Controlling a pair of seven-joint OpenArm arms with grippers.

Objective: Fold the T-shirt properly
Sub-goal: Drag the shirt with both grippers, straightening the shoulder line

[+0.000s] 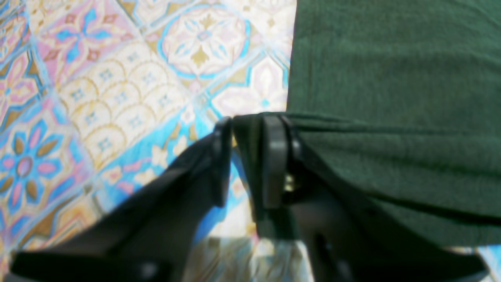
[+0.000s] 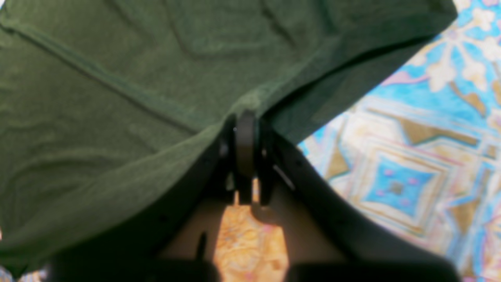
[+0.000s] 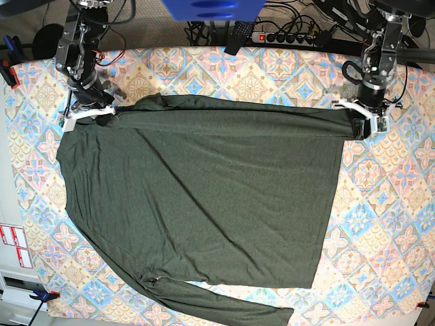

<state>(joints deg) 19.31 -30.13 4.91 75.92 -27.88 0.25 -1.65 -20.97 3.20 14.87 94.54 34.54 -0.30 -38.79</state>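
Colourful patterned tablecloth point(image 3: 258, 75); cables point(image 3: 299, 34) and power strip point(image 3: 282, 37) behind.

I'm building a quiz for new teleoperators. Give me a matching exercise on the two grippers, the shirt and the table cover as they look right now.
Things:
1. left gripper
2. right gripper
3. T-shirt
4. table cover

States:
a. tiled pattern in blue, pink and yellow
b. clamped shut on a fold of fabric
c. dark green, spread out flat
d. jaws parted, at the shirt's edge

Pairs: 1-d, 2-b, 3-c, 4-a
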